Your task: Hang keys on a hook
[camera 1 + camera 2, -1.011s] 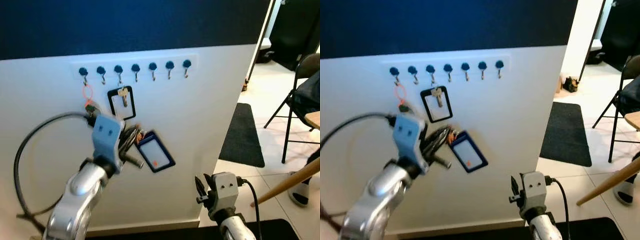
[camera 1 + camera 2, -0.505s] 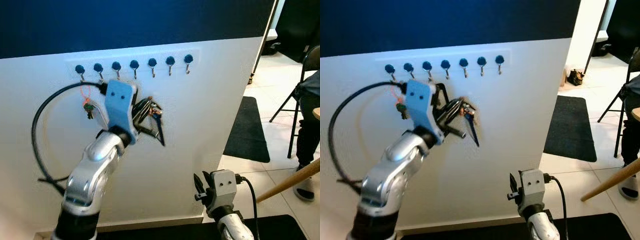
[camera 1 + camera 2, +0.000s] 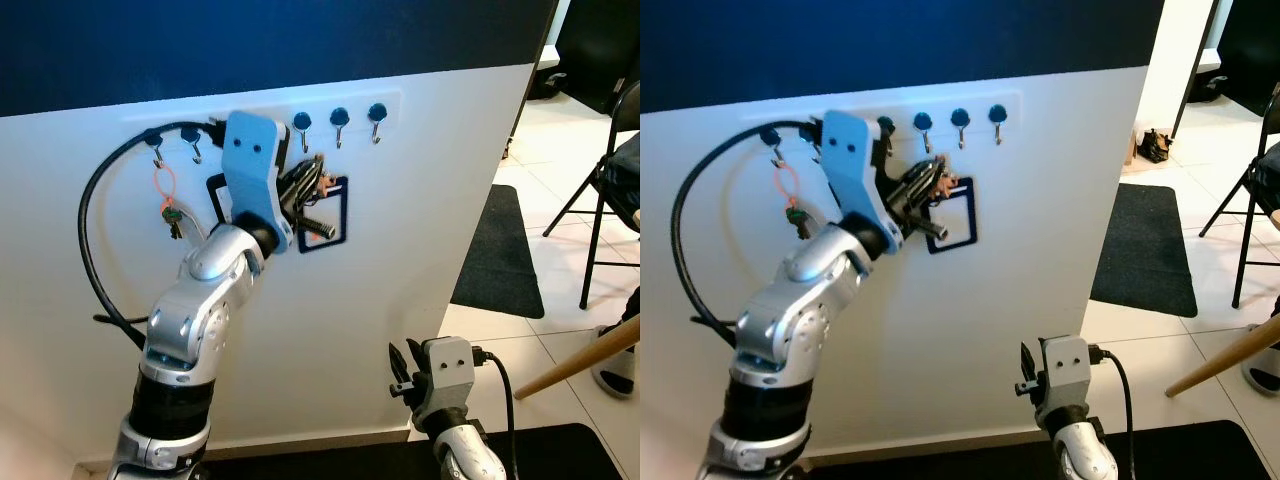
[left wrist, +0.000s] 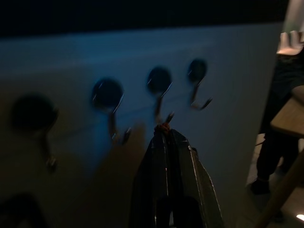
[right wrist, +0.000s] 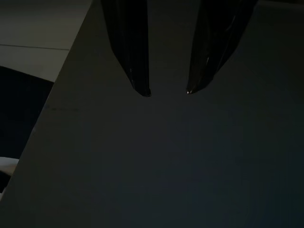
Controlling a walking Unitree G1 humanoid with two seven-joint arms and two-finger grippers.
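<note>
My left gripper (image 3: 318,168) is raised to the hook rail (image 3: 385,100) on the white wall and is shut on a bunch of keys (image 3: 310,185). A dark blue tag holder (image 3: 330,212) dangles from the bunch. In the left wrist view the shut fingertips (image 4: 166,142) hold an orange ring (image 4: 164,127) just below a blue-capped hook (image 4: 159,83). Another key set on an orange loop (image 3: 165,190) hangs from the leftmost hook (image 3: 156,142). My right gripper (image 5: 166,90) hangs low and idle, fingers open.
Several blue-capped hooks (image 3: 339,118) stand free to the right of the arm. A black tag (image 3: 214,190) hangs partly behind my arm. To the right are a black mat (image 3: 500,250), a folding chair (image 3: 605,190), a wooden stick (image 3: 585,360) and a person's foot (image 3: 610,375).
My left arm has risen from mid-wall up to the hook rail, carrying the keys; the blue tag swung with it and now hangs upright.
</note>
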